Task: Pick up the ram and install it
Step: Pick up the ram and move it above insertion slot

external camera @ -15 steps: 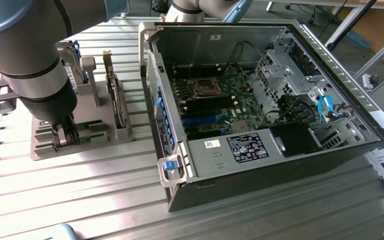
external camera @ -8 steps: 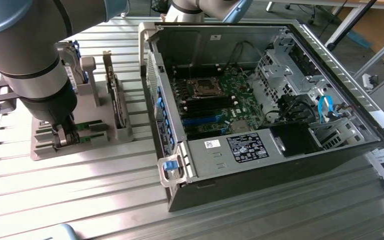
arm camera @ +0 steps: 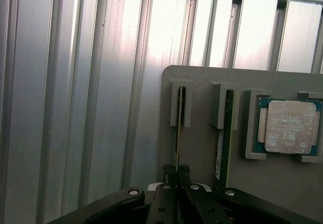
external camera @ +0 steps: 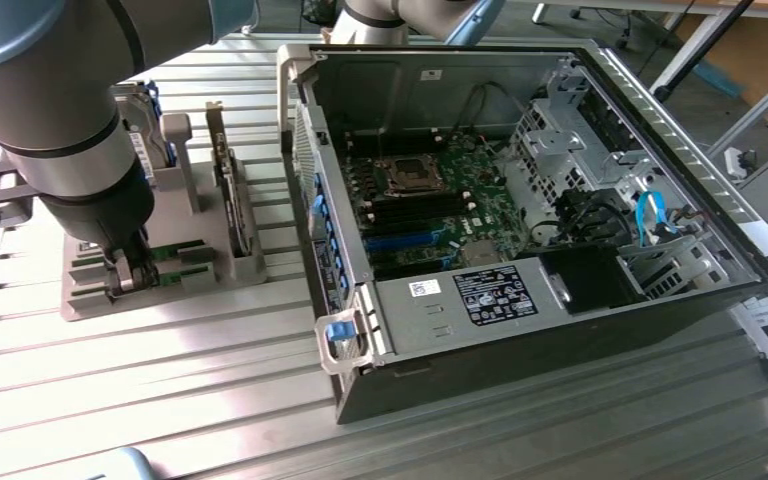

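Where it stands in the grey holder, ram pinched by claw

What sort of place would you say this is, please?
Probably a robotics lab or workshop: a robot arm stands over a ribbed metal table with an open computer case and a grey holder of computer parts.

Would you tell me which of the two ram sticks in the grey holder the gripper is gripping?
The ram stick farther from the processor: the gripper is closed on it, while the other stick stands free.
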`<state>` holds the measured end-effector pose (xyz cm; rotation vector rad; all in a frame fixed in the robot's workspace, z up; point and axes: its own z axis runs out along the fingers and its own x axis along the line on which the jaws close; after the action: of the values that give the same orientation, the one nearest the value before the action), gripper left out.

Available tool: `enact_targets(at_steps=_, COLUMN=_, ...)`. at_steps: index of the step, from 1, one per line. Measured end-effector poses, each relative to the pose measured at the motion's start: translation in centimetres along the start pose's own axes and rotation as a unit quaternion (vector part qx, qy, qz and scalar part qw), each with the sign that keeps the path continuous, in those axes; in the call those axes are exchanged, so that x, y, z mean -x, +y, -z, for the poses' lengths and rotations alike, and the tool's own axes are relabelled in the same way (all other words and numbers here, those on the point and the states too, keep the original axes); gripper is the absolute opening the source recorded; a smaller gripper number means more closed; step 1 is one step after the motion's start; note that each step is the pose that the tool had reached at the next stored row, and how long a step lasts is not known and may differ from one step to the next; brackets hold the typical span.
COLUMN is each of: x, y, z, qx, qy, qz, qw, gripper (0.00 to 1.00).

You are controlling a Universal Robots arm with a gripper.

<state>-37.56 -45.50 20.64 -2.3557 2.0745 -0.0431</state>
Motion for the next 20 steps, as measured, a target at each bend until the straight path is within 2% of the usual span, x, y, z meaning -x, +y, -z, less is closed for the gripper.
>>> enact_targets(at_steps=5, x=-0.01, y=-0.01, z=-0.01, qx=0.0000, qy=0.0011, qz=0.000, qw=1.0000, gripper=0.13)
enact_targets(at_steps=20, x=-0.01, y=-0.01, z=0.41, qx=0.0002, qy=0.0014, qz=0.000, qw=1.0000, gripper=0.13)
